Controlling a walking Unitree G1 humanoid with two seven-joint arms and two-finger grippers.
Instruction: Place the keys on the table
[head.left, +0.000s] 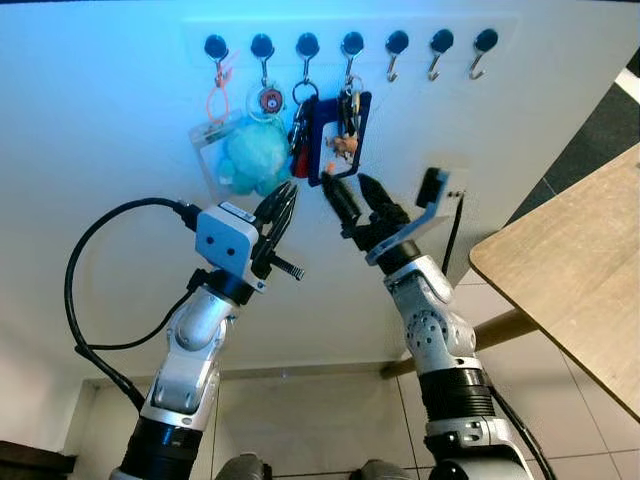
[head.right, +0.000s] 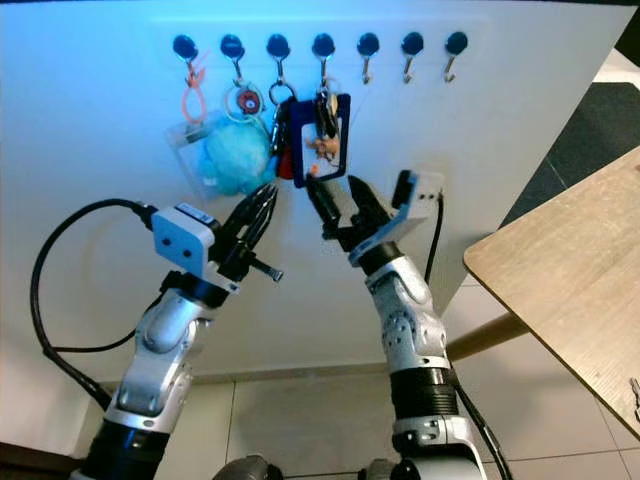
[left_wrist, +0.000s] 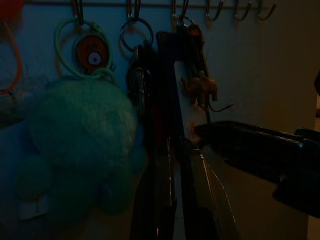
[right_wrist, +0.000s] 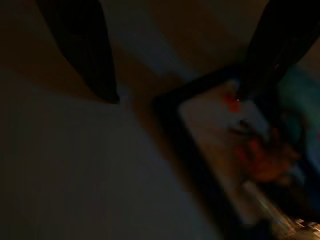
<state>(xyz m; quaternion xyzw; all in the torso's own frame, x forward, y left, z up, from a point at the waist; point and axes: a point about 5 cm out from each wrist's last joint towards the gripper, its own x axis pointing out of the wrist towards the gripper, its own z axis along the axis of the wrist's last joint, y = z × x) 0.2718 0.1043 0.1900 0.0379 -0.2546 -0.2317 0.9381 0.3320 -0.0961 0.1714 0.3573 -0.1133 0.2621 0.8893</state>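
Note:
A row of black wall hooks (head.left: 352, 43) carries a bunch of keys (head.left: 349, 106) with a dark blue card holder (head.left: 333, 150) and a small brown charm (left_wrist: 200, 88). Beside it hang a second key ring (head.left: 301, 122) and a teal plush (head.left: 253, 156). My right gripper (head.left: 343, 186) is raised to the wall and open, one finger on each side of the card holder's lower edge (right_wrist: 200, 165). My left gripper (head.left: 284, 192) is shut just below the plush and the key ring, holding nothing. The wooden table (head.left: 575, 285) stands to the right.
A clear badge holder on an orange loop (head.left: 213, 100) hangs at the left end of the hooks; three hooks on the right are bare. A wrist camera with a black cable (head.left: 455, 215) sits right of my right gripper. Tiled floor lies below.

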